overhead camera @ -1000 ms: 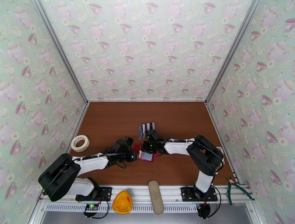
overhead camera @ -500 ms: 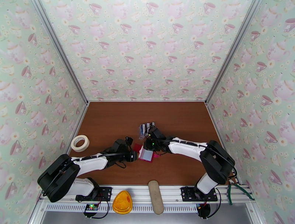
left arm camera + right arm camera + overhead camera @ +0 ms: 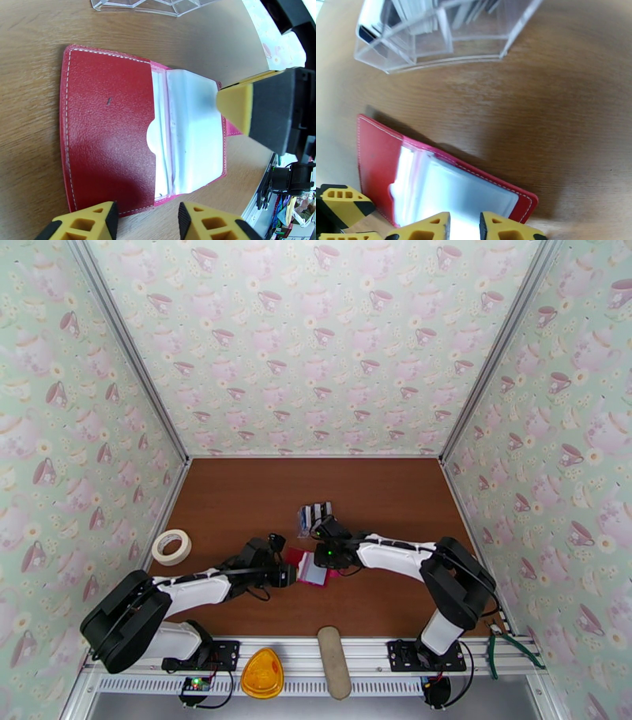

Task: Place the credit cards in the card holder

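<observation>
Plainly left claw (image 3: 146,221) gapes halfway, right claw (image 3: 465,227) narrower (both empty), at card holder (image 3: 106,138).

Card holder (image 3: 310,571): small red leather-like wallet w/ white stitching. It lay open & flat on the brown table (image 3: 237,500), approx. centre of the top view, a bit below the middle. In the left-wrist view the card holder (image 3: 106,134) sat centre-left: red pocket w/ half-round thumb notch, pale see-through sleeves to its right. Credit cards (image 3: 314,513): a few thin cards, dark & white, stood on edge in a clear plastic rack (image 3: 446,59), upper left of the right-wrist frame, near the holder but apart from it.
</observation>
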You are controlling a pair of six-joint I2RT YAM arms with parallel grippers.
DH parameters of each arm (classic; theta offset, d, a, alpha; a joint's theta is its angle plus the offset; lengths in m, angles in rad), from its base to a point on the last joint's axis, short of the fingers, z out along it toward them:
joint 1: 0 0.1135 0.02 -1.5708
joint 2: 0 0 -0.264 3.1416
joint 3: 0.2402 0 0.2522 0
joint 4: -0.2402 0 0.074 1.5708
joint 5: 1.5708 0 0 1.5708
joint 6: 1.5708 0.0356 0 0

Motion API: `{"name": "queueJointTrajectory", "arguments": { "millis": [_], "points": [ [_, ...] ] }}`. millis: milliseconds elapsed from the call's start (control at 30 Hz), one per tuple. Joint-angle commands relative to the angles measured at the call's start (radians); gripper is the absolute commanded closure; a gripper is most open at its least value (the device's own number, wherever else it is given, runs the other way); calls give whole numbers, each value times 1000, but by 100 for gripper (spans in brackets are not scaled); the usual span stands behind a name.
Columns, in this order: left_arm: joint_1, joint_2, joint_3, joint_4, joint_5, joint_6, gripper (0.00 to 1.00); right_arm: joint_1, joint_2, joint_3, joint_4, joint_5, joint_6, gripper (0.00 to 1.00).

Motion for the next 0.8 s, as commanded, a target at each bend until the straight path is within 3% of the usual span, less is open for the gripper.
{"name": "queueJointTrajectory", "arguments": {
  "millis": [0, 233, 767],
  "points": [
    [-4, 5, -16, 1, 17, 5, 51, 5, 28, 35, -17, 29, -23, 73],
    [-4, 15, -15, 1, 18, 5, 49, 5, 59, 43, -4, 17, -20, 72],
    [-5, 38, -15, 48, 101, 0, 33, 18, 87, -7, 154, -136, 44, 72]
  ]
}}
